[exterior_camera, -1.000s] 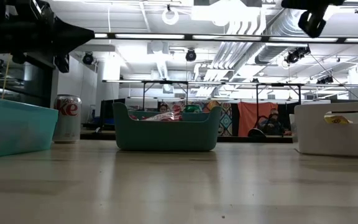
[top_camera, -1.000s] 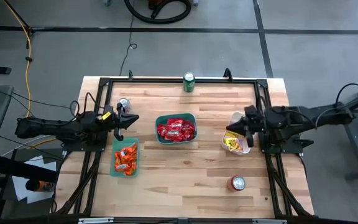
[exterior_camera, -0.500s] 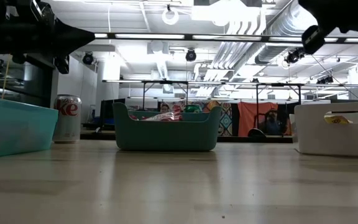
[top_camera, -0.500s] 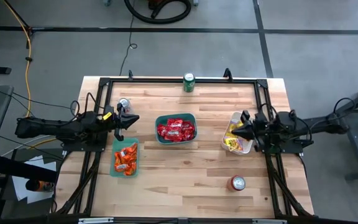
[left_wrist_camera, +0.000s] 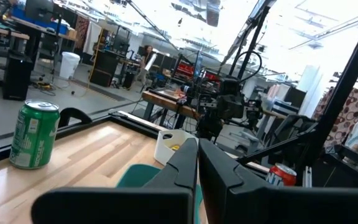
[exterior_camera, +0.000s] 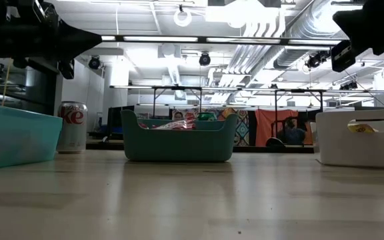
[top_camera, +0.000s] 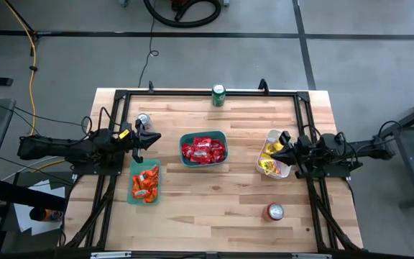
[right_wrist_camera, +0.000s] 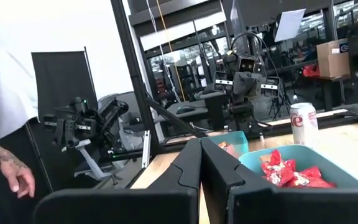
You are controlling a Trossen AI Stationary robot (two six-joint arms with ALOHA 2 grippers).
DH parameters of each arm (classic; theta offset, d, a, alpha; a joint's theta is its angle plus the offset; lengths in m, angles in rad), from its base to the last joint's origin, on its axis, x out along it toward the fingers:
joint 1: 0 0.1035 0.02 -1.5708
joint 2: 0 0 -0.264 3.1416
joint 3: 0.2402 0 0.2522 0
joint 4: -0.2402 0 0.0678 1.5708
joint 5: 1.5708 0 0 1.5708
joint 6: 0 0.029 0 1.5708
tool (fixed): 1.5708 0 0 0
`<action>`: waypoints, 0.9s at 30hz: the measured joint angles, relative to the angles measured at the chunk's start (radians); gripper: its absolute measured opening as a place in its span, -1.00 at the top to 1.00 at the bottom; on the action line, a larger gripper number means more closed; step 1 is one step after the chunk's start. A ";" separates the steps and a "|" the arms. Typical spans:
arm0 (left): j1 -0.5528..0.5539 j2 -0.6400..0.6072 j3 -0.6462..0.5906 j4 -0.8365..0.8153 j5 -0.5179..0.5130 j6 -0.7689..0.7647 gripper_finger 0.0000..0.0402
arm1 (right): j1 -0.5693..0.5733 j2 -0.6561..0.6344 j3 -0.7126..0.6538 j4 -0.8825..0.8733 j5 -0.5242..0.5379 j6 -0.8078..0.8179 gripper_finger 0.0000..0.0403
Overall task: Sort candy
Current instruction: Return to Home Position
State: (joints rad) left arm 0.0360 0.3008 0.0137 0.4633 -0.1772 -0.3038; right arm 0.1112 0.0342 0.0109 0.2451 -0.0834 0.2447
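Right gripper [top_camera: 282,148] empty, fingers pressed together, hanging over the white bin [top_camera: 274,132] right of centre; left gripper [top_camera: 152,136] likewise closed and empty, left of centre, just above the teal bin [top_camera: 131,193] in the frame. Red candy [top_camera: 203,150] fills the green bin [top_camera: 203,134] mid-frame; orange candy [top_camera: 144,183] in the teal bin; yellow candy [top_camera: 269,165] in the white one; no loose packets seen on the table [top_camera: 214,194]. Judged: sorting finished, homing step in hand; next move calls only for folding both arms to rest, clear of the bins.
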 joint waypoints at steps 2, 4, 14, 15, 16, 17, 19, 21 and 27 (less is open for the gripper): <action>0.000 0.000 0.000 0.000 0.000 0.000 1.00 | 0.000 -0.016 -0.001 -0.025 0.000 -0.003 1.00; 0.000 0.000 0.000 0.000 0.000 0.000 1.00 | 0.000 -0.024 -0.001 -0.037 0.000 -0.022 1.00; 0.000 0.000 0.000 -0.003 0.000 0.000 1.00 | 0.000 -0.023 -0.001 -0.156 0.000 0.015 1.00; 0.000 0.000 0.000 -0.003 0.000 0.000 1.00 | 0.000 -0.023 -0.001 -0.173 0.001 0.017 1.00; 0.000 0.000 0.000 -0.003 0.000 0.000 1.00 | 0.000 -0.023 -0.001 -0.190 0.000 0.017 1.00; 0.000 0.000 0.000 -0.003 0.000 0.000 1.00 | 0.000 -0.023 -0.001 -0.206 0.000 0.017 1.00; 0.000 0.000 0.000 -0.003 0.000 0.000 1.00 | 0.000 -0.021 -0.001 -0.221 0.003 0.017 1.00; 0.000 0.000 0.000 -0.003 0.000 0.000 1.00 | 0.000 -0.018 -0.001 -0.221 0.004 0.017 1.00; 0.000 0.000 0.000 -0.003 0.000 0.000 1.00 | 0.000 -0.018 -0.001 -0.221 0.004 0.017 1.00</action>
State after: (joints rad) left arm 0.0364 0.3008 0.0139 0.4603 -0.1772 -0.3038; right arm 0.1112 0.0161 0.0101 0.0237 -0.0795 0.2615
